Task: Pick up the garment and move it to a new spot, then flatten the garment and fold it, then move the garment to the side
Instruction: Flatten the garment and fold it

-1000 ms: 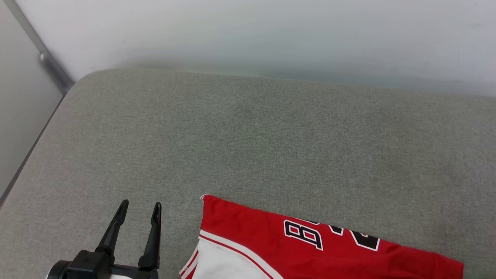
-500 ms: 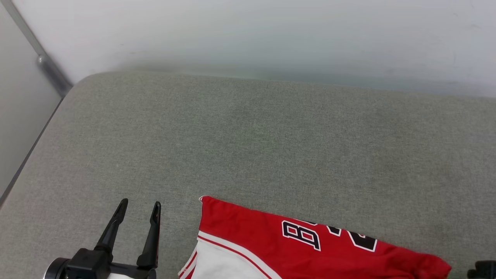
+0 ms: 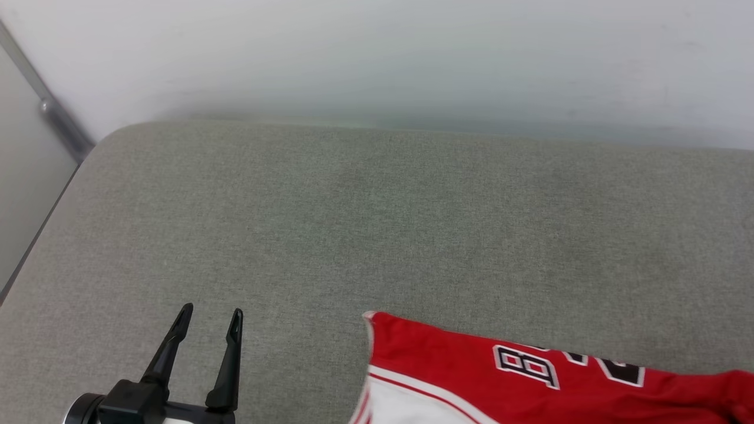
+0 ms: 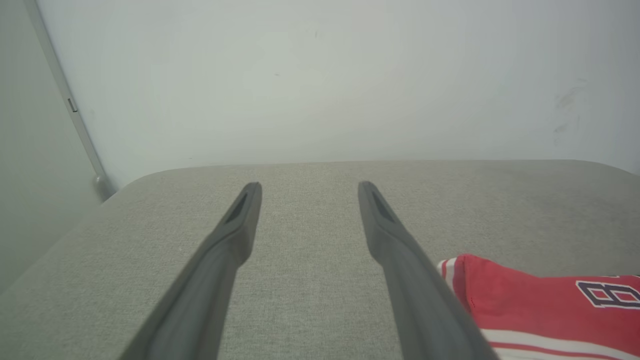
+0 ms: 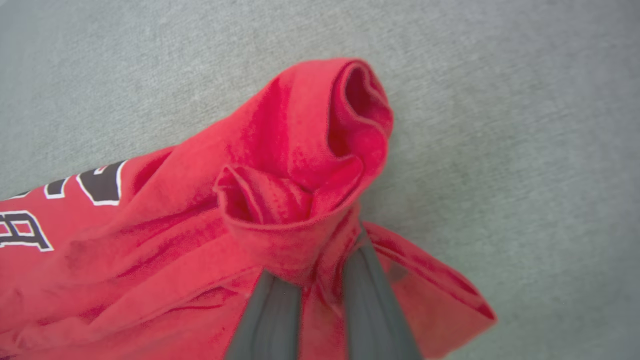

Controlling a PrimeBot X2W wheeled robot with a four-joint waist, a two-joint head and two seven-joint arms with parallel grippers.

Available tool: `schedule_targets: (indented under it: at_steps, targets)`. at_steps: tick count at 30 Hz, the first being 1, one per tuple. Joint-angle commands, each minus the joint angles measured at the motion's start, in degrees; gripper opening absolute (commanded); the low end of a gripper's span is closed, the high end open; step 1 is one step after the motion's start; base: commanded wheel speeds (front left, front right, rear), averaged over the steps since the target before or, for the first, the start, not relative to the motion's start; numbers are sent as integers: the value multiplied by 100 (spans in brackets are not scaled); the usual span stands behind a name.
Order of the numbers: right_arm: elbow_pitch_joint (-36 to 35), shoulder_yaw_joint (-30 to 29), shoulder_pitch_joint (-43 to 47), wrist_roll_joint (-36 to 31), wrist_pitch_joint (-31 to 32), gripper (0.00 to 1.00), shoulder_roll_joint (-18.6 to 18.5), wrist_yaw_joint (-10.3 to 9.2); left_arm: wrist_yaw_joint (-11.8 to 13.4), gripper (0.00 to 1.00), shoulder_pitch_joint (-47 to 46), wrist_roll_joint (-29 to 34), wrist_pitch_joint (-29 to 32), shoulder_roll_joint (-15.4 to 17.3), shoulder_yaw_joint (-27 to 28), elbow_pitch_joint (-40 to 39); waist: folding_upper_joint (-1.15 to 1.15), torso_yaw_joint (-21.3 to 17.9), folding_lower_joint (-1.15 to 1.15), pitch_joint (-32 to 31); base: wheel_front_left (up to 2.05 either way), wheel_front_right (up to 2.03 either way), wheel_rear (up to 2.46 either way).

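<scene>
The garment (image 3: 471,371), a red jersey with black white-outlined lettering and a white striped sleeve, lies at the near right of the grey cushioned surface (image 3: 377,224). Its right end is bunched up in the right wrist view, where my right gripper (image 5: 316,260) is shut on a gathered fold of the garment (image 5: 280,165); the fingertips are buried in the cloth. My left gripper (image 3: 211,312) stands open and empty at the lower left, apart from the jersey's left corner. In the left wrist view the left gripper (image 4: 308,186) hovers over bare fabric, with the garment (image 4: 525,295) beside its right finger.
A pale wall (image 3: 377,53) runs right behind the cushioned surface. A metal pole (image 3: 56,118) stands at the far left corner, and the surface's left edge (image 3: 35,235) drops off there. Bare cushion stretches across the middle and back.
My right gripper has closed on the jersey's right end, and the garment has slid to the right across the cushion. The camera shifted slightly. The left gripper stays open in place.
</scene>
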Motion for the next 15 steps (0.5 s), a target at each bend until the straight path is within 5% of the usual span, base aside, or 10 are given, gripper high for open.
schedule_targets:
  at_steps: [1, 7, 15]
  targets:
    - [49, -218, -110, -132, 3, 0, -128, -8, -7, 100, 26, -12, -12, 19, 3, -5, 0, -31, 0, -33, 0, 0, 0]
    - [-63, -529, -177, -380, 41, 0, -210, -7, -8, 100, 141, -40, -12, 45, 18, 52, 0, -132, 0, -194, 0, 0, 0]
    - [-1096, 121, 367, -203, 619, 0, -51, -6, -8, 100, 241, -71, -12, 1, -34, 61, 0, -193, 0, -441, 0, 0, 0]
